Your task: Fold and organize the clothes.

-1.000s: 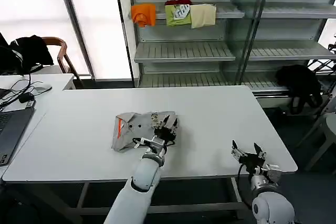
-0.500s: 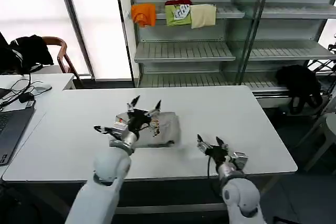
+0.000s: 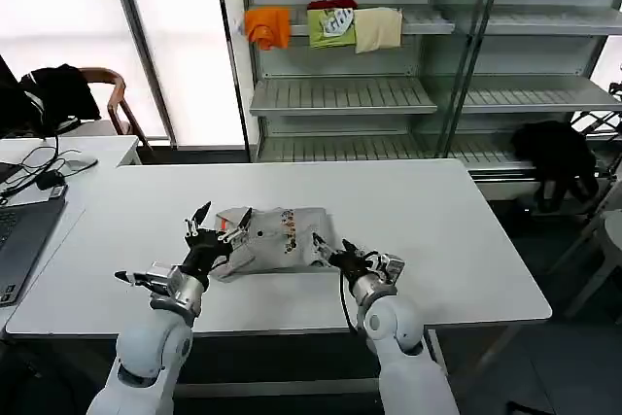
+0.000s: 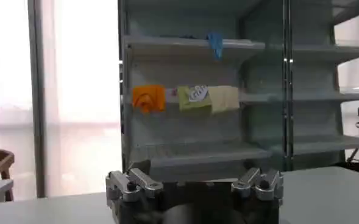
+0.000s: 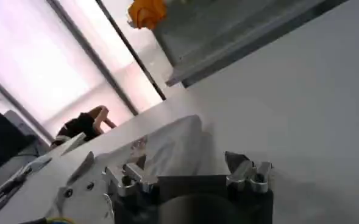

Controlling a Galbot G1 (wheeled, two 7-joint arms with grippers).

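Note:
A folded light grey garment (image 3: 282, 238) lies on the white table (image 3: 437, 221), with an orange patch (image 3: 224, 231) at its left end and a small print (image 3: 288, 225) near its middle. My left gripper (image 3: 209, 231) stands open at the garment's left end, its fingers spread over the cloth edge. In the left wrist view the left gripper (image 4: 194, 184) holds nothing. My right gripper (image 3: 335, 252) is open at the garment's right end. In the right wrist view the right gripper (image 5: 188, 176) has the grey cloth (image 5: 170, 146) just beyond its spread fingers.
Behind the table, a metal shelf unit (image 3: 340, 94) holds orange, green and cream folded clothes (image 3: 335, 28). A laptop (image 3: 19, 240) and cables sit on the desk at left, beside a chair with a black garment (image 3: 58, 94). Another black garment (image 3: 554, 157) hangs at right.
My left gripper swung from the garment's right side to its left end. My right gripper came in from the table's front right edge to the garment's right end.

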